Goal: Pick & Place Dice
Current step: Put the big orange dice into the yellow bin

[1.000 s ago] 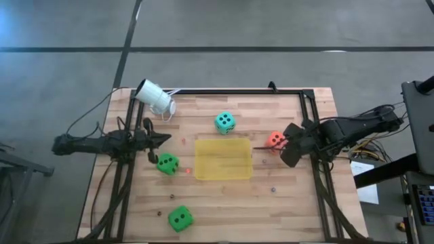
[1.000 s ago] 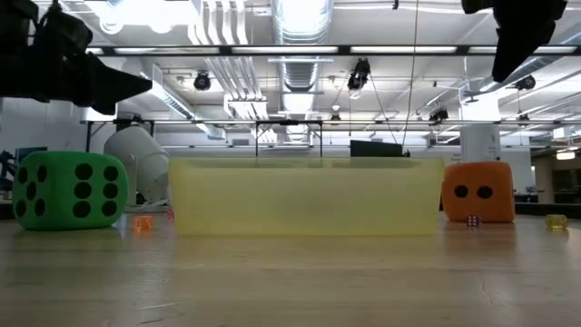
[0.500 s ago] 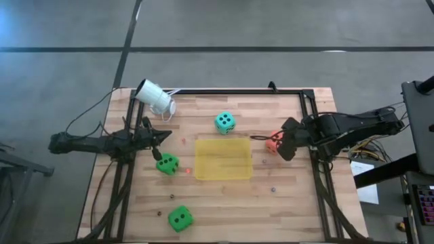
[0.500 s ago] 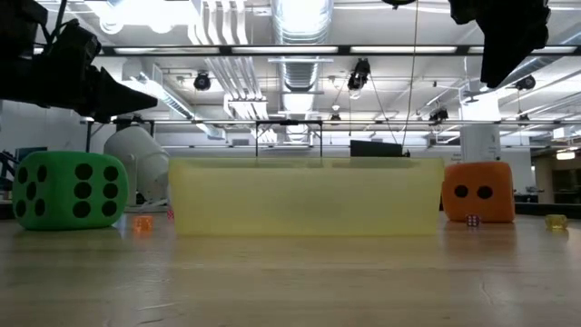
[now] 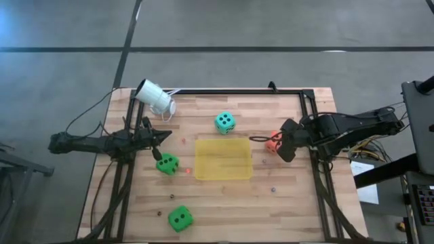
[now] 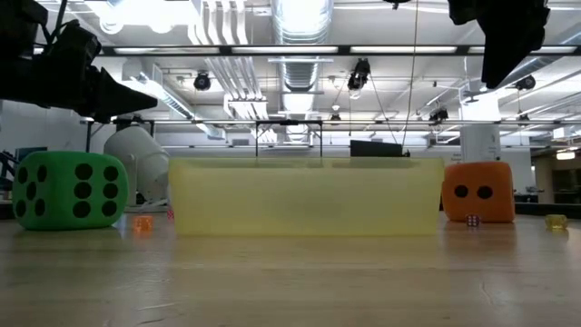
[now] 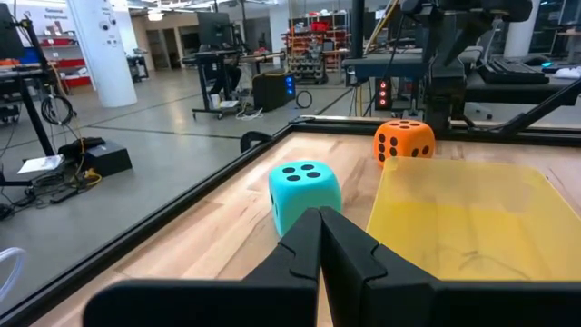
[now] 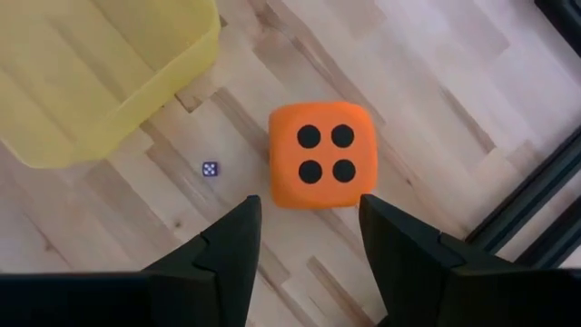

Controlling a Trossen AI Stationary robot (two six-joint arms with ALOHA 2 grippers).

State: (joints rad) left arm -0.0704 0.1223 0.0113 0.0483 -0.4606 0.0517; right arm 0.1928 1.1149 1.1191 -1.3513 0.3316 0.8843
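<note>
Dice: orange-red die w/ black pips, 4 showing on top; teal die w/ black pips; 2 bright green dice, one nr the tray, one nr the table's front edge, both w/ black pips. Tray: pale translucent yellow; table: light wood planks w/ grain streaks, black frame rails; camera: white cylinder. Small bits on the wood: tiny blue-white die, tiny orange cube, tiny yellow cube; both arms and fingers black.
</note>
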